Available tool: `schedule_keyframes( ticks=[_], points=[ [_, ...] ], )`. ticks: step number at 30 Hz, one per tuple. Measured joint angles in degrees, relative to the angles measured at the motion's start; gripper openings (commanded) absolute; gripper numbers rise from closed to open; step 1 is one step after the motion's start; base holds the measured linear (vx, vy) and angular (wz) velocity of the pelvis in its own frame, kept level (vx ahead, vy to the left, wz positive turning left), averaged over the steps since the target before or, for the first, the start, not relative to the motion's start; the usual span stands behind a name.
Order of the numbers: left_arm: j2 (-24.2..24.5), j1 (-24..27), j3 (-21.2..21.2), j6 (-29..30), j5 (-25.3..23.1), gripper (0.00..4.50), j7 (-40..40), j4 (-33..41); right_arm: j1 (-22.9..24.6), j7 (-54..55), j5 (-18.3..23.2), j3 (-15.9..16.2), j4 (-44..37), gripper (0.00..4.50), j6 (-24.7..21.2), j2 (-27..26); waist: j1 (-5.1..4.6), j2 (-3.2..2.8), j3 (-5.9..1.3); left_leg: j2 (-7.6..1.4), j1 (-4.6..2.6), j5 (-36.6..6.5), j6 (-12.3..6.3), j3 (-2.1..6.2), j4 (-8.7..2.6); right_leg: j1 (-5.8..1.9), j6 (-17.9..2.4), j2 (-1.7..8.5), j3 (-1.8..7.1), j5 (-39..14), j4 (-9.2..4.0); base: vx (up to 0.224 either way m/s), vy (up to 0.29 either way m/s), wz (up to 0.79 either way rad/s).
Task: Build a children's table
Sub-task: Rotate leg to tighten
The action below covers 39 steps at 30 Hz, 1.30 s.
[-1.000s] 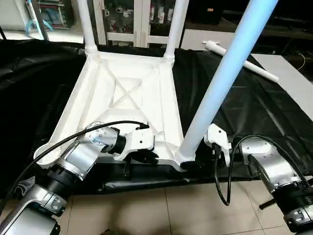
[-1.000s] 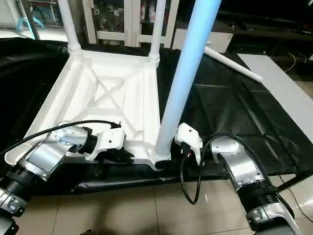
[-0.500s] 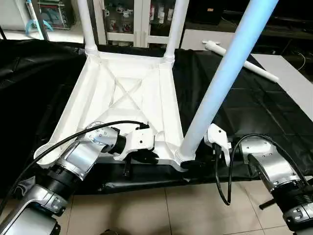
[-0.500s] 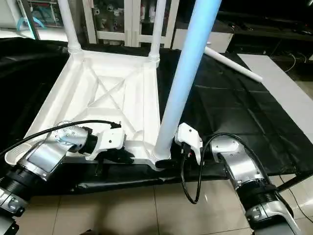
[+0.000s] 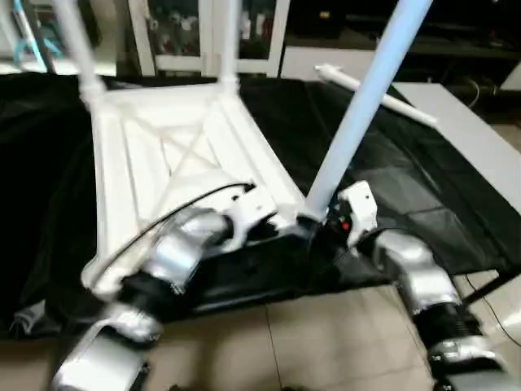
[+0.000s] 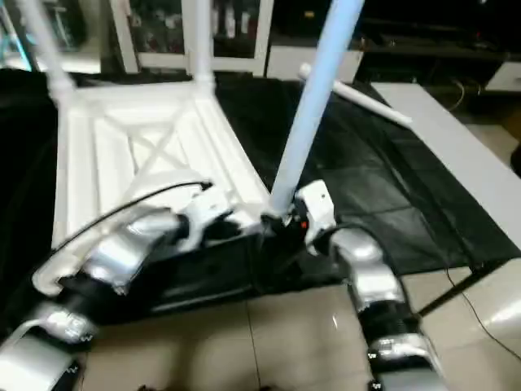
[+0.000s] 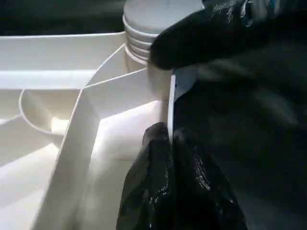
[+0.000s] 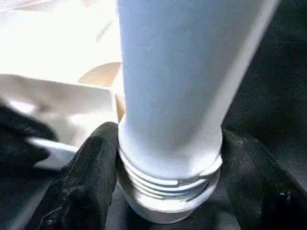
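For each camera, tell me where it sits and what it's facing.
Head stereo pair: looks down at the white plastic ribbed tabletop; both silver forearms show.
Left wrist: behind the left hand, pinching the tabletop's edge wall.
Right wrist: behind the right hand, around the white tapered tube leg.
Both wrist views share that leg's ribbed end.

both head views are smeared by motion blur, softening the white plastic ribbed tabletop and the silver forearms. the near white tube leg reads pale blue. glare bleaches the right wrist view's upper corner; its surroundings stay dim.
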<state>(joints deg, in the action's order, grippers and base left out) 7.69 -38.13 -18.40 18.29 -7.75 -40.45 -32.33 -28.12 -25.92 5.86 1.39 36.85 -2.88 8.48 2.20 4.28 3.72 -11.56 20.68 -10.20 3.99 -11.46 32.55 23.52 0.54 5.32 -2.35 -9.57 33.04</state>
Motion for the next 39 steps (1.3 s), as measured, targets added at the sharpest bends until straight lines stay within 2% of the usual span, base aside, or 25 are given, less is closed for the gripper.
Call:
schedule_keyframes(
  ticks=[4, 7, 17, 18, 20, 22, 23, 25, 26, 28, 30, 36, 38, 39],
  points=[
    [-3.6, -1.8, 0.7, -2.7, -1.4, 0.0, 6.7, -4.6, -2.0, 12.4, -3.3, -1.0, 2.6, 2.72, 1.9, -4.3, -0.02, -0.67, -0.13, 0.1, 0.33, 0.0, -0.01, -0.02, -0.01, 0.28, 0.0, 0.01, 0.13, 0.1, 0.02, 0.0, 0.0, 0.0],
    [-4.2, -2.3, 0.7, -4.3, -1.7, 0.0, 8.5, -6.2, -3.2, 15.9, -3.8, -1.0, 4.1, 2.72, 2.6, -5.5, 0.0, -1.13, -0.29, 0.13, 0.34, 0.0, -0.01, -0.02, -0.1, 0.3, 0.0, 0.03, 0.13, 0.1, 0.04, 0.0, 0.0, 0.0],
    [-4.2, -2.8, 0.6, -6.9, -2.9, 0.0, 8.8, -8.0, -3.7, 15.3, -2.9, -3.1, 4.9, 2.71, 3.5, -6.2, 0.27, -1.36, -0.24, 0.13, 0.38, 0.0, -0.01, -0.02, -0.4, 0.38, 0.0, 0.03, 0.08, 0.1, 0.04, 0.0, 0.0, 0.0],
    [-4.3, -3.0, 0.5, -7.4, -3.2, 0.0, 8.8, -8.4, -3.6, 14.8, -2.2, -3.5, 4.8, 3.06, 3.5, -6.2, 0.34, -1.35, -0.23, 0.13, 0.4, 0.0, -0.01, -0.02, -0.41, 0.39, 0.0, 0.03, 0.08, 0.1, 0.04, 0.0, 0.0, 0.0],
    [-4.2, -3.0, 0.4, -8.1, -3.4, 0.0, 8.8, -8.8, -3.3, 14.4, -1.3, -3.9, 4.5, 3.41, 3.5, -6.2, 0.44, -1.36, -0.21, 0.13, 0.4, 0.0, -0.01, -0.03, -0.45, 0.4, 0.0, 0.03, 0.08, 0.1, 0.04, 0.0, 0.0, 0.0],
    [-3.6, -4.1, 0.6, -9.6, -3.8, 0.0, 11.2, -10.5, -2.0, 11.6, 0.1, -3.8, 2.0, 3.48, 4.0, -6.9, 0.05, -1.29, -0.17, 0.12, 0.39, 0.0, -0.01, -0.03, -0.48, 0.45, 0.0, -0.01, 0.09, 0.1, 0.05, 0.0, 0.0, 0.0],
    [-3.1, -4.7, 1.0, -10.0, -4.1, 0.0, 12.7, -11.6, -1.5, 10.2, 0.3, -3.1, 0.8, 3.62, 4.7, -8.0, -0.5, -1.14, -0.08, 0.11, 0.41, 0.0, -0.01, -0.02, -0.51, 0.56, 0.0, -0.03, 0.08, 0.1, 0.04, 0.0, 0.0, 0.0],
    [-2.9, -5.6, 1.3, -10.8, -4.8, 0.0, 14.5, -12.9, -0.6, 8.3, 0.4, -1.2, -2.5, 3.83, 5.3, -8.9, -0.72, -0.84, 0.11, 0.12, 0.59, 0.1, 0.19, 0.34, -0.51, 0.68, 0.2, -0.04, -0.17, 0.2, -0.02, -0.013, -0.001, -0.09],
    [-3.1, -5.9, 1.1, -11.4, -5.3, 0.0, 14.7, -13.5, -0.3, 8.1, -0.1, 0.5, -4.9, 3.84, 5.5, -8.8, -0.46, -0.77, 0.15, 0.11, 0.58, 0.2, 0.26, 0.44, -0.52, 0.73, 0.2, -0.04, -0.24, 0.2, -0.03, 0.0, 0.0, 0.0],
    [-3.8, -6.5, 0.9, -12.4, -5.5, 0.0, 14.4, -14.4, 0.4, 8.2, -1.2, 1.3, -8.3, 3.85, 5.7, -7.4, 0.01, -0.76, 0.15, 0.09, 0.44, 0.2, 0.26, 0.18, -0.63, 0.76, 0.2, -0.03, -0.06, 0.3, -0.01, 0.0, 0.0, 0.0],
    [-4.0, -7.1, 0.5, -13.7, -5.7, 0.0, 14.5, -15.7, 2.9, 8.3, -1.5, 1.3, -12.3, 3.85, 5.6, -5.5, 0.51, -0.76, 0.16, 0.06, 0.45, 0.2, 0.25, -0.04, -0.68, 0.72, 0.0, -0.03, 0.14, 0.4, 0.01, 0.0, 0.0, 0.0],
    [-3.9, -8.6, 0.7, -15.7, -5.7, 0.0, 15.8, -18.9, 8.4, 8.0, -1.5, 0.5, -20.9, 3.85, 3.5, -4.2, 0.67, -0.75, 0.16, 0.01, 0.45, 0.2, 0.23, -0.03, -0.7, 0.71, 0.0, -0.05, 0.07, 0.4, 0.01, 0.0, 0.0, 0.0],
    [-4.2, -8.8, 1.5, -16.0, -5.4, 0.55, 16.2, -19.8, 10.8, 8.2, -1.4, 0.6, -23.8, 3.86, 2.6, -4.1, 0.71, -0.75, 0.16, 0.01, 0.44, 0.2, 0.24, -0.03, -0.69, 0.7, 0.1, -0.05, 0.08, 0.3, -0.01, 0.0, 0.0, 0.0],
    [-4.6, -8.6, 2.9, -16.5, -4.5, 0.55, 16.5, -19.9, 12.3, 8.2, -1.3, 0.6, -25.6, 3.86, 2.2, -3.8, 0.72, -0.68, 0.2, 0.01, 0.44, 0.2, 0.24, -0.02, -0.68, 0.69, 0.3, -0.05, 0.07, 0.2, 0.0, 0.0, 0.0, 0.0]
  ],
)
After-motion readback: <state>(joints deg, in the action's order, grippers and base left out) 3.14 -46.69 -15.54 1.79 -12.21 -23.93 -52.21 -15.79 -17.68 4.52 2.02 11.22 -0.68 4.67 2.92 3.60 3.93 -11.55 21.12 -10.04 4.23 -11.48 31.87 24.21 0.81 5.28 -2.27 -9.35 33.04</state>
